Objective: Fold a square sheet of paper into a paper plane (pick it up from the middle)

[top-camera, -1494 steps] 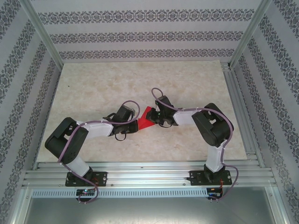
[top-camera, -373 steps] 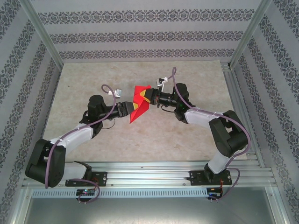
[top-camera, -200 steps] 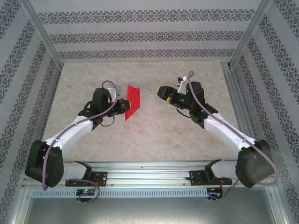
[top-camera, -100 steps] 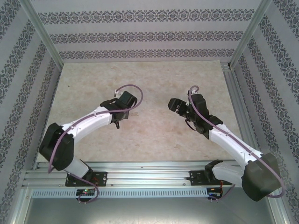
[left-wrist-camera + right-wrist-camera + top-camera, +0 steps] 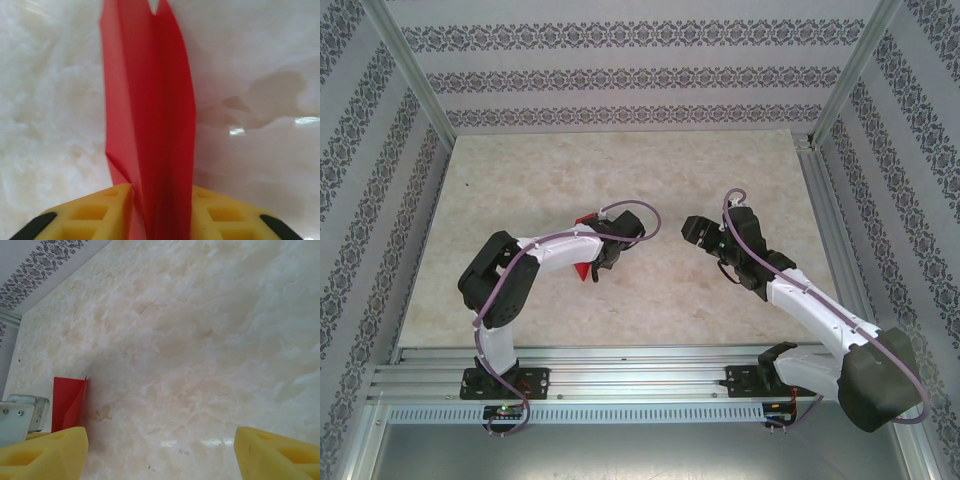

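Top external: L arm (image 5: 558, 249) covers paper plane (image 5: 582, 272).

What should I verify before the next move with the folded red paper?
1. Red paper sits between the left gripper fingers: ok.
2. Left gripper clamps the paper firmly: cannot tell.
3. Right gripper is open with nothing between its fingers: ok.
4. Right gripper is apart from the paper: ok.
5. Paper is folded narrow, with a lengthwise crease: ok.
6. Far end of the paper rests on the table: cannot tell.
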You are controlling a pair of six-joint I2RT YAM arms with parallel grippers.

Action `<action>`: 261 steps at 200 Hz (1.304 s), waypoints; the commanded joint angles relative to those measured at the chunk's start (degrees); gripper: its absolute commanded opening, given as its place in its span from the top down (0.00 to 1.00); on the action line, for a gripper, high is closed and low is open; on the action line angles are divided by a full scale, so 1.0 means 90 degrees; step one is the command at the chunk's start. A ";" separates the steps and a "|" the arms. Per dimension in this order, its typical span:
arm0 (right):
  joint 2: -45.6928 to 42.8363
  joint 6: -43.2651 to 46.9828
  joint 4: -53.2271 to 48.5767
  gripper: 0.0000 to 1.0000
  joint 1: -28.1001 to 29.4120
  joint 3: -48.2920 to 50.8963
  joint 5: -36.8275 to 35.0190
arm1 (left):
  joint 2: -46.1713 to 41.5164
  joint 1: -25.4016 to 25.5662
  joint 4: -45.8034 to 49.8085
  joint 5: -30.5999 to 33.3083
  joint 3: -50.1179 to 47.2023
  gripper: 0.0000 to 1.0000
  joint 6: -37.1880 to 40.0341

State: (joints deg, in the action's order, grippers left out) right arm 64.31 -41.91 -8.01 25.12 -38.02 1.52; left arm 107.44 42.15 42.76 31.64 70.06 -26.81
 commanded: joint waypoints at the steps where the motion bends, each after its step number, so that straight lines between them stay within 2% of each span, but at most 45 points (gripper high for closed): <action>1: -0.0114 -0.0050 -0.0065 0.23 0.0078 0.0040 -0.0194 | -0.0157 0.0026 -0.0490 -0.0938 0.0036 0.61 0.0036; 36: 0.0093 0.0068 -0.0265 0.26 0.0263 -0.0169 -0.0382 | -0.0881 -0.0245 -0.1066 -0.2106 -0.0355 0.45 0.0063; 68: 0.0657 0.0065 -0.0356 0.29 0.0984 -0.0560 -0.0963 | -0.1879 -0.0807 -0.1597 -0.3190 -0.0929 0.32 -0.0116; 112: 0.2512 0.0071 -0.0471 0.41 0.2459 -0.1986 -0.1437 | -0.2968 -0.2068 -0.2174 -0.4086 -0.2031 0.18 -0.0582; 150: 0.4230 0.0197 -0.0965 0.52 0.3393 -0.3782 -0.1392 | -0.3687 -0.3033 -0.2240 -0.4192 -0.2769 0.12 -0.0865; 163: 0.4719 0.0167 -0.0972 0.58 0.3504 -0.4197 -0.1064 | -0.3907 -0.3304 -0.2261 -0.4213 -0.2976 0.10 -0.0950; 195: 0.5630 0.0002 -0.0888 0.65 0.3587 -0.4942 -0.0348 | -0.4295 -0.3786 -0.2249 -0.4270 -0.3272 0.06 -0.1027; 228: 0.6222 -0.0006 -0.1343 0.67 0.3540 -0.5475 -0.0458 | -0.4284 -0.3937 -0.2305 -0.4439 -0.3376 0.05 -0.0996; 261: 0.6379 -0.0030 -0.1616 0.67 0.3367 -0.5354 -0.0692 | -0.4180 -0.3941 -0.2426 -0.4614 -0.3408 0.05 -0.1008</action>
State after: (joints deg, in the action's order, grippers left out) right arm 120.90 -41.47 -19.53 56.95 -85.73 -3.09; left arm 69.45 7.44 24.14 -7.64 39.99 -35.05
